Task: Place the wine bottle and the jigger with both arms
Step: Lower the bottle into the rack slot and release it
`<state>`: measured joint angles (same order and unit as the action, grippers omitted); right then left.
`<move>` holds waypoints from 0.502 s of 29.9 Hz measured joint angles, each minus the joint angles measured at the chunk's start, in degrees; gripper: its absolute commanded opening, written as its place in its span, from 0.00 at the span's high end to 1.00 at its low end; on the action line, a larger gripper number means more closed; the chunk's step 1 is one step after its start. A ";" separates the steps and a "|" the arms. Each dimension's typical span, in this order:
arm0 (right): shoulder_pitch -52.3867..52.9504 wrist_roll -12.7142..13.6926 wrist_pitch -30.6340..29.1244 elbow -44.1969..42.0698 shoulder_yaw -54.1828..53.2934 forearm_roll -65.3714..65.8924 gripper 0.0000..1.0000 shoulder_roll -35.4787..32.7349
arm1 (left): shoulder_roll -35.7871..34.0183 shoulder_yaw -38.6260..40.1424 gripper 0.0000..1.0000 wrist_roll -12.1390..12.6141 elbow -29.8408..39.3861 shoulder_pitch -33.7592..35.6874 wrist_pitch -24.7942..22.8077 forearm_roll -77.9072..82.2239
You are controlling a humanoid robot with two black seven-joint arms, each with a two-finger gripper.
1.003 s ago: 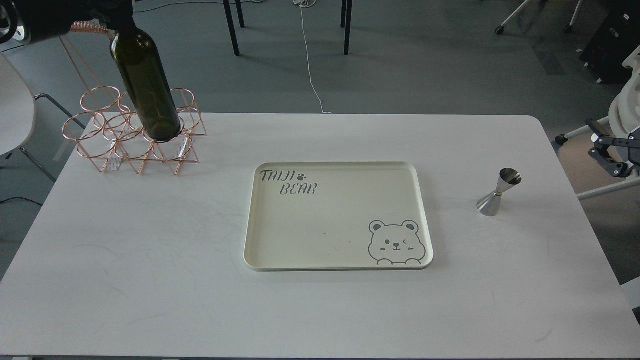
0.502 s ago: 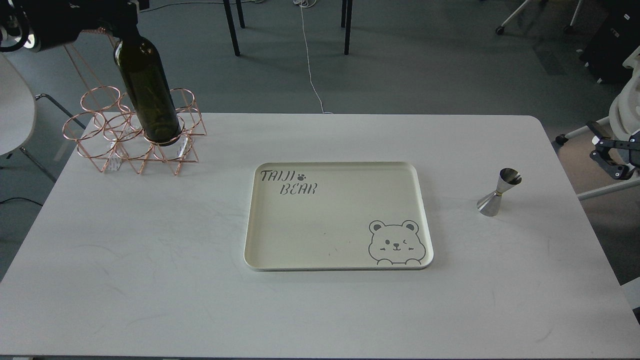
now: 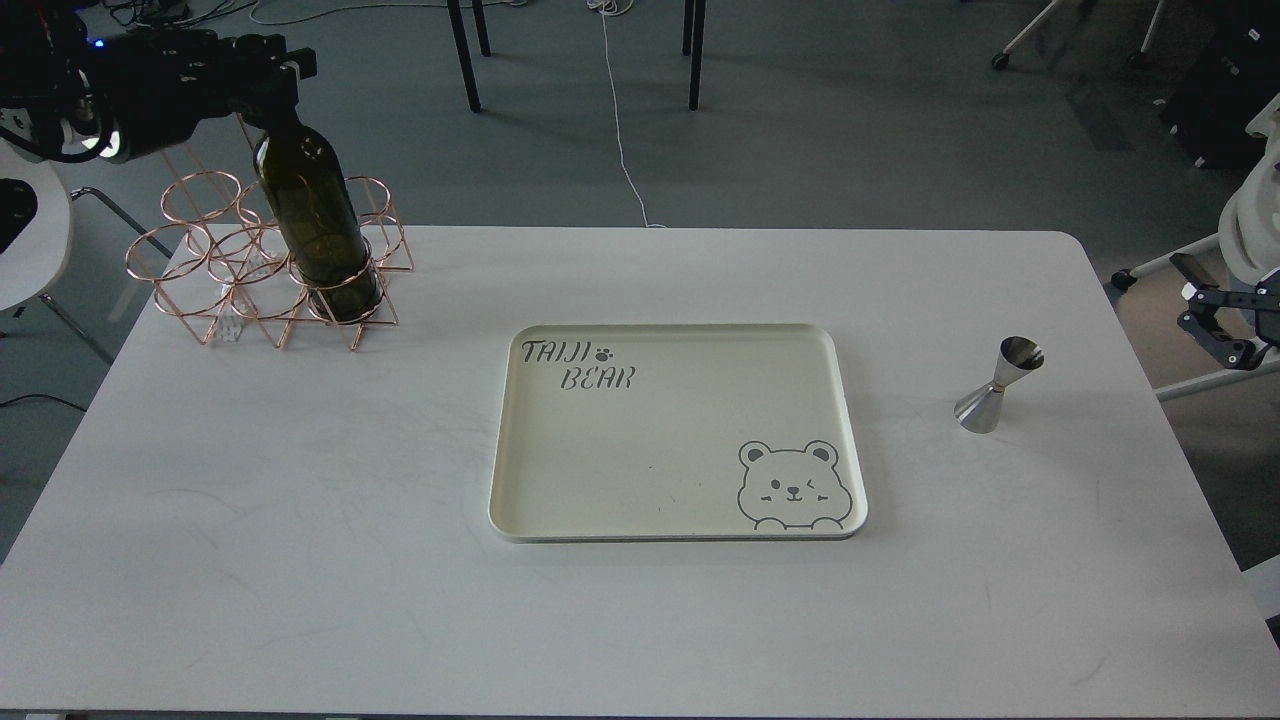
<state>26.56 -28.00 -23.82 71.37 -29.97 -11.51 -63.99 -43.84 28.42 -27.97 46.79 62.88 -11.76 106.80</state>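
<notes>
White table [image 3: 300,520] carries a cream tray [image 3: 640,440] at centre. Left gripper [image 3: 268,75] pinches the wine bottle [image 3: 315,225] neck; bottle stands in the copper rack [image 3: 200,275]. Jigger [image 3: 997,385] stands right of tray. Right gripper [image 3: 1215,320]: fingers are wide open.

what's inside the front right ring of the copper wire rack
The wine bottle stands in that ring of the copper wire rack, leaning, with the left gripper at its neck. Its base and the table beneath are hidden by the glass.
</notes>
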 measured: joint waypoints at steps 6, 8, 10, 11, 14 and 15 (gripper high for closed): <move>-0.06 0.00 0.00 0.07 0.00 0.00 0.01 0.00 | 0.32 0.07 0.75 0.00 -0.19 -0.75 0.04 0.00; -0.07 0.00 0.00 0.09 0.00 0.00 0.01 0.00 | 0.39 0.07 0.70 -0.01 -0.44 -0.83 0.04 0.00; -0.06 0.00 0.00 0.08 0.00 0.00 0.01 0.00 | 0.56 0.06 0.66 -0.04 -0.95 -0.93 0.00 -0.02; -0.06 0.00 0.00 0.08 0.00 0.00 0.01 0.00 | 0.71 0.04 0.66 -0.04 -1.18 -0.96 -0.01 -0.02; -0.06 0.00 0.00 0.10 0.00 0.00 0.01 0.00 | 1.03 -0.06 0.65 -0.17 -1.59 -1.09 -0.01 -0.13; -0.06 0.00 0.00 0.09 0.00 0.00 0.01 0.00 | 1.07 -0.07 0.65 -0.16 -1.75 -1.22 -0.01 -0.13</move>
<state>26.50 -28.00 -23.82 71.46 -29.97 -11.51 -63.99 -42.77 28.35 -28.12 45.04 61.65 -11.77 106.67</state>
